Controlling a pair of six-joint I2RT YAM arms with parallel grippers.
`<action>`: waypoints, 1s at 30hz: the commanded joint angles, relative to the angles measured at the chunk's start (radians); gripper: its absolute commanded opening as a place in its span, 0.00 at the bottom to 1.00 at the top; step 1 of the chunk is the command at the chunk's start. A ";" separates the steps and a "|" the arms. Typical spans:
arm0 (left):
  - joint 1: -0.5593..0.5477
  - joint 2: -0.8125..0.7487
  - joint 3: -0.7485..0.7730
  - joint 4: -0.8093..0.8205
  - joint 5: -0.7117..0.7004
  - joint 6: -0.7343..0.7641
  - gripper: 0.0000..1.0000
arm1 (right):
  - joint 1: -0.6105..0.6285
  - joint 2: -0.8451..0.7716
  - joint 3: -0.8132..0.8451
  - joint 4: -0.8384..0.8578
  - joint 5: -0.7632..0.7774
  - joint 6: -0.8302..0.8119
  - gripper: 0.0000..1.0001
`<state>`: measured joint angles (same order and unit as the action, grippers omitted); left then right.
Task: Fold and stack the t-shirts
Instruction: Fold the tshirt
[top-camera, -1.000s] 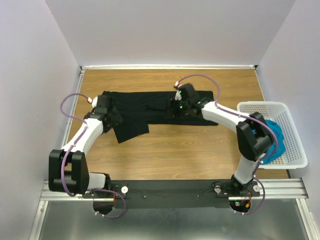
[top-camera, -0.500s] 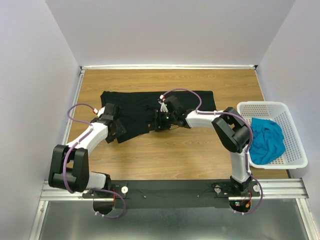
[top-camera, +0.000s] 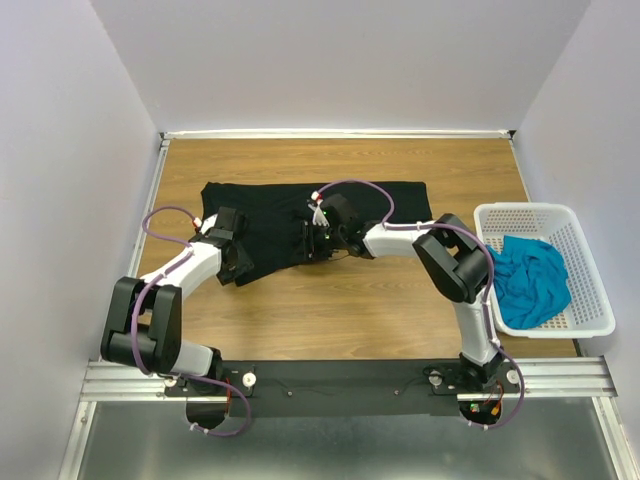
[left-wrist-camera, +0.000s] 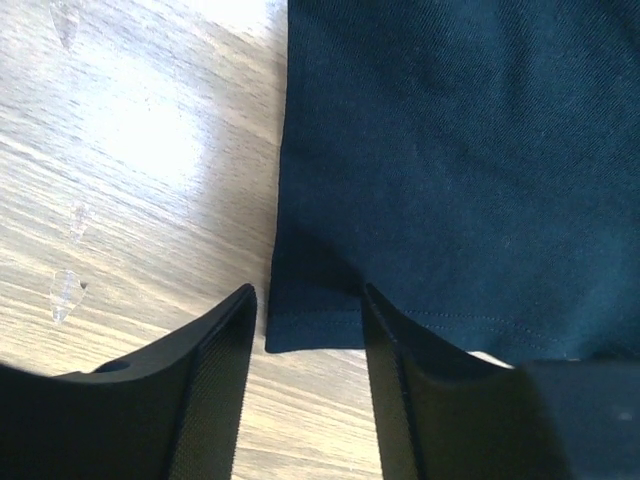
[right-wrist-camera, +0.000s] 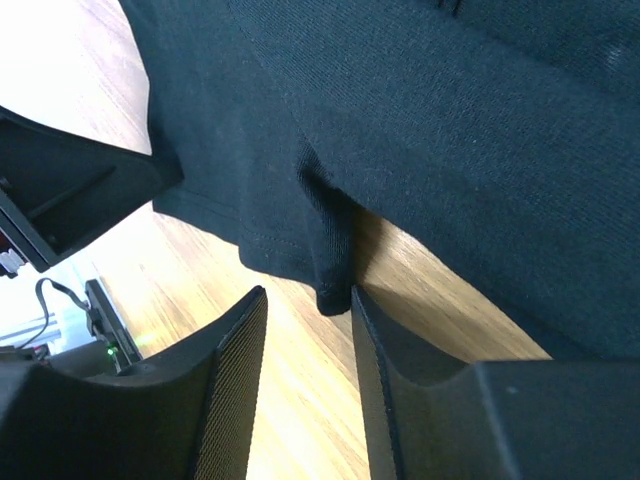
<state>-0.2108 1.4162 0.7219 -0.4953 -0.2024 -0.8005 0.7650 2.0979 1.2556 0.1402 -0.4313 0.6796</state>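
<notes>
The black t-shirt lies spread across the back of the wooden table, with a flap hanging toward the front left. My left gripper is at that flap's corner. In the left wrist view the hemmed corner lies between the open fingers of the left gripper, and the right finger rests over cloth. My right gripper is at the shirt's front hem. A folded hem tip sits beside the right finger of the right gripper, whose jaws stand apart. The teal-blue t-shirt lies crumpled in the basket.
A white lattice basket stands at the table's right edge. Bare wood runs between the shirt and the arm bases. White walls close in the table at the left, back and right.
My right arm swept left across the black shirt to its front hem. The left gripper shifted slightly toward the flap's corner. Both pairs of jaws have narrowed.
</notes>
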 joint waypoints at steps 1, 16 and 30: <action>-0.009 0.043 -0.021 0.026 -0.005 -0.008 0.50 | 0.010 0.050 0.013 -0.011 0.016 0.000 0.44; -0.012 0.033 0.037 -0.009 -0.020 0.027 0.00 | 0.011 0.030 0.045 -0.014 0.028 -0.012 0.06; -0.002 0.210 0.516 -0.068 -0.101 0.162 0.00 | -0.079 -0.001 0.228 -0.077 0.094 -0.051 0.01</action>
<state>-0.2169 1.5734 1.1492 -0.5545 -0.2562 -0.6895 0.7296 2.1151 1.4193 0.0868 -0.3779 0.6487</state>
